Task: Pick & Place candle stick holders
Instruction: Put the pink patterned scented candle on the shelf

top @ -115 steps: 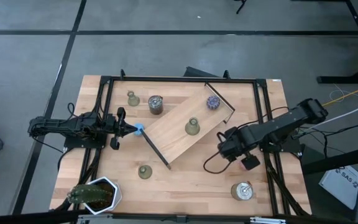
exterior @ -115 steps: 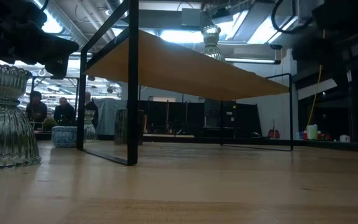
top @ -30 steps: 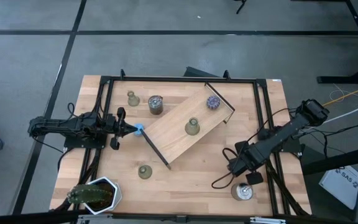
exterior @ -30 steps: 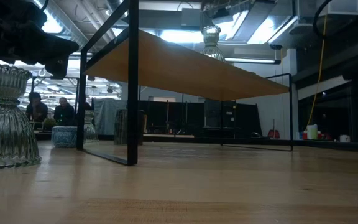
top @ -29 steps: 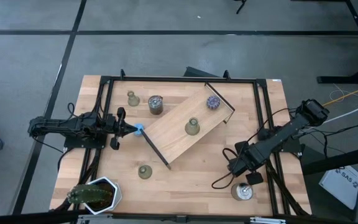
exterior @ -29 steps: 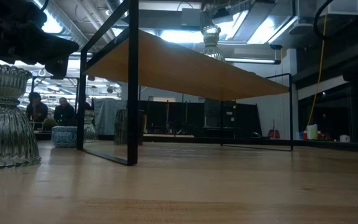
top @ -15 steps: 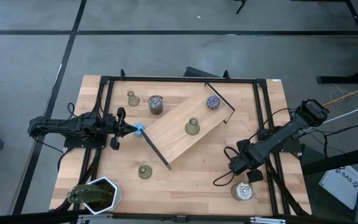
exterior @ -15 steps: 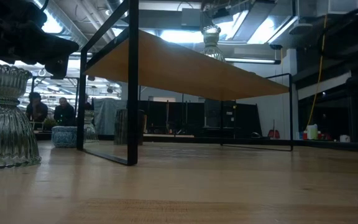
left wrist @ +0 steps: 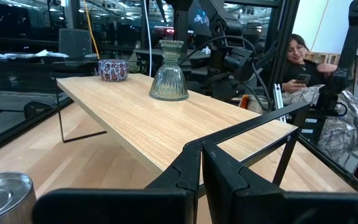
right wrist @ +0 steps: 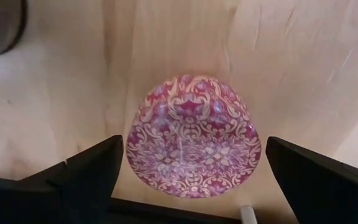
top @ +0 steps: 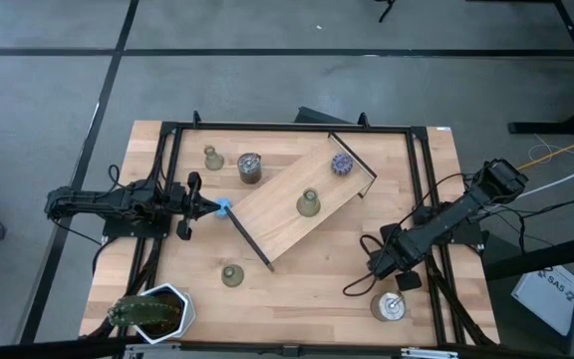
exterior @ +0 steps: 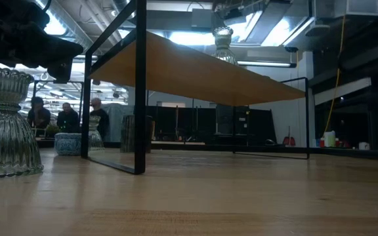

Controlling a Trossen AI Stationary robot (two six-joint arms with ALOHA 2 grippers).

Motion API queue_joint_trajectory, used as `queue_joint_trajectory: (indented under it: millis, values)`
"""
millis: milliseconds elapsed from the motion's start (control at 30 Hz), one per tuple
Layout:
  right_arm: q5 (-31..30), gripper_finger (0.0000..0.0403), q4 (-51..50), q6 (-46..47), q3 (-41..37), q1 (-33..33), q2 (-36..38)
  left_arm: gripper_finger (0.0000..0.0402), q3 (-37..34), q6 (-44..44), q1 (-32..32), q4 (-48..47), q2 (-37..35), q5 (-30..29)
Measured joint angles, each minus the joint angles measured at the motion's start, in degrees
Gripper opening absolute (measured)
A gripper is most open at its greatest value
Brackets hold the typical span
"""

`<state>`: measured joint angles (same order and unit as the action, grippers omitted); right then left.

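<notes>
At lower right of the high view, the right gripper hangs spread wide; the left gripper is pinched shut at centre-left. One ribbed, bell-shaped candle stick holder stands mid-frame on the tilted wooden shelf.

In the right wrist view, a patterned pink puck sits between the fingers; closing here would likely grab it.

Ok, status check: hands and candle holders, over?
Left hand shut, parked at shelf corner. Right hand open over pink patterned puck. Holder on shelf, two on table.
</notes>
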<state>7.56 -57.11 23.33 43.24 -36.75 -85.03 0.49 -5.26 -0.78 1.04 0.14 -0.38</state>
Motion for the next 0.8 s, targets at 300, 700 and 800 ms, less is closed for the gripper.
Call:
queue_joint_trajectory:
  millis: [300, 700, 800]
  values:
    - [-2.1, 0.0397, 1.5, 1.6, -0.2, 0.0, 0.0, 0.0011, 0.0, 0.0, 0.0, 0.0, 0.0, 0.0]
    - [-3.1, 0.0371, 2.3, 3.1, -0.2, 0.0, 0.0, 0.0012, 0.0, 0.0, 0.0, 0.0, 0.0, 0.0]
    - [-3.1, 0.0356, 2.1, 3.3, -0.2, 0.0, 0.0, 0.0012, 0.0, 0.0, 0.0, 0.0, 0.0, 0.0]
